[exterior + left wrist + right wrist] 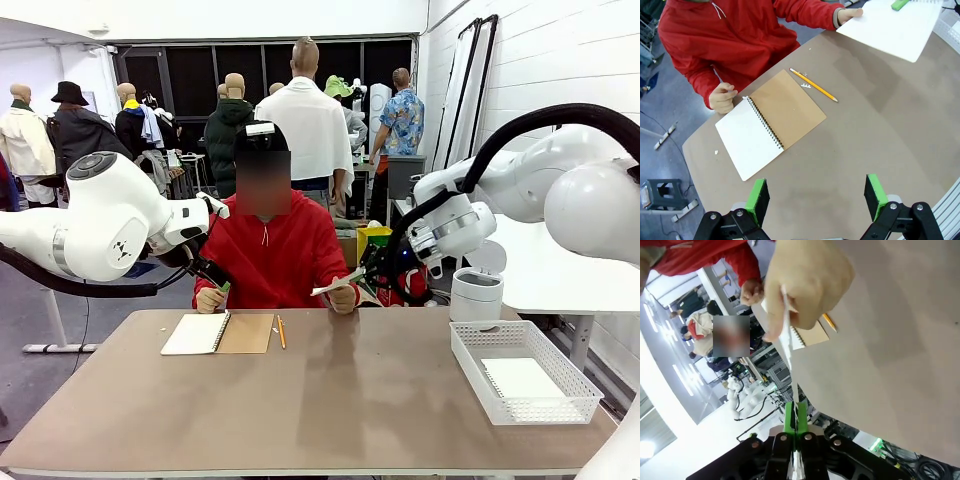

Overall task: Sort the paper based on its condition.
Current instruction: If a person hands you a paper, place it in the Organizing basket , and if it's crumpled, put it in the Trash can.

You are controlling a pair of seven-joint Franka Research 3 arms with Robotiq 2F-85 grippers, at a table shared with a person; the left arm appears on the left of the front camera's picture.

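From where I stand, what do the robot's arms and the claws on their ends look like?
Both arms are glossy white with rounded joints; a thick black cable loops along each. The left tool is black, with two fingers faced with bright green pads and round silver bolts at the knuckles. The right tool looks the same: black body, green pads. The person across the table wears long red sleeves.

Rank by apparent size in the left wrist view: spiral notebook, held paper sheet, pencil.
1. Spiral notebook, opened flat.
2. Held paper sheet, partly cut off by the frame, so true extent unsure.
3. Pencil, clearly smallest.
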